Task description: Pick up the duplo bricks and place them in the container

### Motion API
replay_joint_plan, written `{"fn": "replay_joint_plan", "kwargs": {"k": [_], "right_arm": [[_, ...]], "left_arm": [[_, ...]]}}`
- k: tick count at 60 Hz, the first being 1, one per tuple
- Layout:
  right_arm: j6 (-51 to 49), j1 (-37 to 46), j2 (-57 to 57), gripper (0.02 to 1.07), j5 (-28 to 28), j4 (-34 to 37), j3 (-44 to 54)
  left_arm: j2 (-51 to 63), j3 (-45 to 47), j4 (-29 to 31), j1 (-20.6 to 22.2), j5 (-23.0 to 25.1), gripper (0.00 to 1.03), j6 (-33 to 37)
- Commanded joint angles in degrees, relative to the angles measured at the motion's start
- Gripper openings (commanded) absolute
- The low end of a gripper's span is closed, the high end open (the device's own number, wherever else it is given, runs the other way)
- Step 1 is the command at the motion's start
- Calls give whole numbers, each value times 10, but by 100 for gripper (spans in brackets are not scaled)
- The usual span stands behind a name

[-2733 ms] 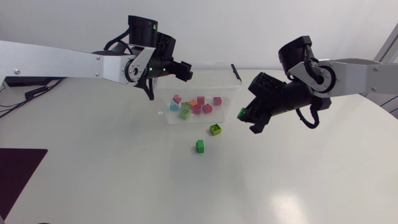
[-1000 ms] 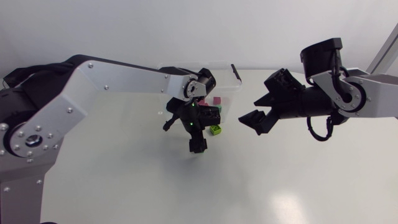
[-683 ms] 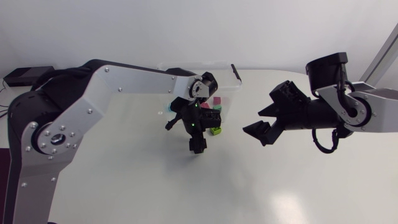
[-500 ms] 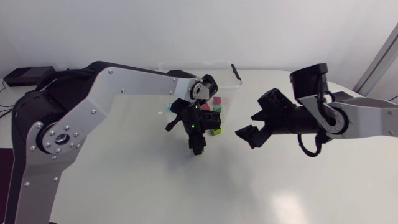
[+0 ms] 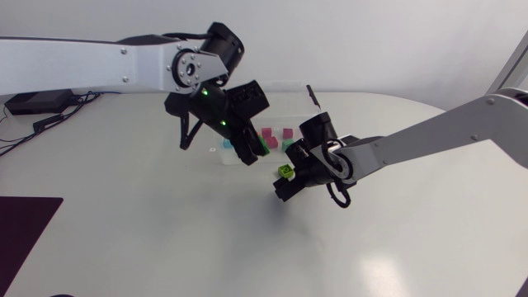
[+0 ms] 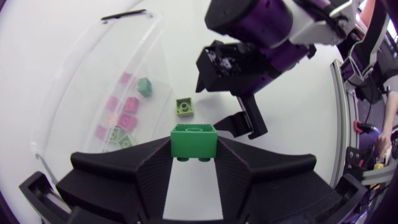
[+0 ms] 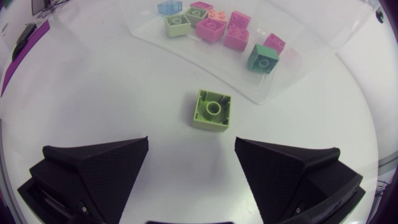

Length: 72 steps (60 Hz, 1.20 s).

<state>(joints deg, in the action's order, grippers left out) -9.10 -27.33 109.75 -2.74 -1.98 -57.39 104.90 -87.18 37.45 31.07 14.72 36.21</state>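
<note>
Container: clear tub sits toward the far edge of the worktop. In it you have pink bricks, a teal brick, light-green bricks, an orange brick and a blue brick.
Left claw: your left gripper clamps the green brick from both sides, clear of the worktop, near the tub.
Right claw: your right gripper is spread wide.
Loose brick: the lime brick lies on the worktop just outside the tub's wall, ahead of the right fingers and touching neither.

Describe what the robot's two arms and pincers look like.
Both have silver-grey links and black joints. The left arm shows green lights; a black cable loops beside the right arm. The left pincer and right pincer each have two broad matte black wedge fingers.
</note>
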Motion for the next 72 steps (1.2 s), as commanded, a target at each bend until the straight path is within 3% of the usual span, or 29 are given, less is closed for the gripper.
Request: {"fn": "replay_joint_plan", "kwargs": {"k": [1, 6, 20, 31, 42, 53, 55, 58, 60, 61, 63, 68, 72], "right_arm": [[24, -4, 39, 102, 10, -4, -33], [30, -4, 56, 100, 15, -2, -50], [45, 5, 87, 73, 19, -1, -77], [51, 14, 110, 26, 20, -3, -89], [48, 19, 68, 24, 20, -7, -50], [41, 26, -38, 24, 17, 0, 13], [41, 27, -60, 24, 16, 3, 25], [40, 33, -94, 24, 12, 16, 37], [40, 35, -116, 24, 10, 25, 42], [40, 36, -123, 24, 10, 28, 43], [38, 40, -147, 24, 10, 38, 45], [37, 49, -183, 24, 6, 59, 37], [37, 55, -205, 24, 4, 77, 23]], "left_arm": [[-31, 27, -23, -22, 15, 19, -38], [-47, 34, -46, -40, 27, 19, -60], [-87, 56, -135, -79, 36, 19, -132], [-85, 71, -245, -98, 35, 19, -213], [-48, 82, -342, -100, -27, 19, -280], [-2, 82, -392, -90, -68, 20, -302], [6, 79, -397, -91, -69, 25, -307], [23, 65, -401, -90, -83, 40, -313], [32, 60, -401, -90, -87, 55, -313], [37, 56, -402, -89, -102, 68, -313], [43, 51, -408, -87, -131, 80, -312], [50, 45, -410, -86, -159, 97, -310], [45, 50, -410, -85, -164, 99, -310]]}}
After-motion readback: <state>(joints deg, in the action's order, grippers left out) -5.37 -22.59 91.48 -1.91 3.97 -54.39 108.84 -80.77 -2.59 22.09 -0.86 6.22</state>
